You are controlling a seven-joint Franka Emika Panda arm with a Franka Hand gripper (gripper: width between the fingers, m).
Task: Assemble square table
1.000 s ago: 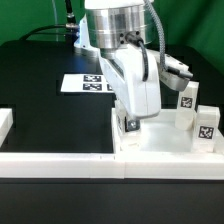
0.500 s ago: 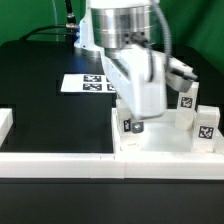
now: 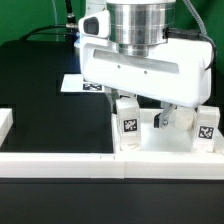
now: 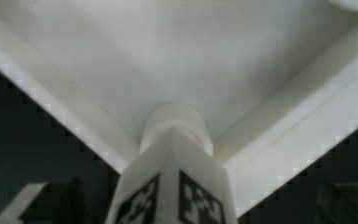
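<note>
The white square tabletop [image 3: 165, 146] lies at the exterior view's right, and its inner corner fills the wrist view [image 4: 158, 60]. A white tagged leg [image 3: 128, 120] stands upright in its near-left corner and shows close up in the wrist view [image 4: 176, 175]. My gripper [image 3: 138, 120] hangs straight over this leg, the wide hand facing the camera. In the wrist view my gripper [image 4: 185, 205] straddles the leg, and a dark gap shows between the leg and each of the fingers [image 4: 30, 200]. It looks open.
Another tagged leg [image 3: 207, 128] stands at the tabletop's right edge. The marker board [image 3: 75, 84] lies behind, partly hidden by the hand. A long white border bar [image 3: 60, 160] runs along the front, and a white block [image 3: 5, 122] sits at the left edge.
The hand has turned less than a quarter turn around its vertical axis, from angled to wide side facing the camera. The leg stays in the same corner.
</note>
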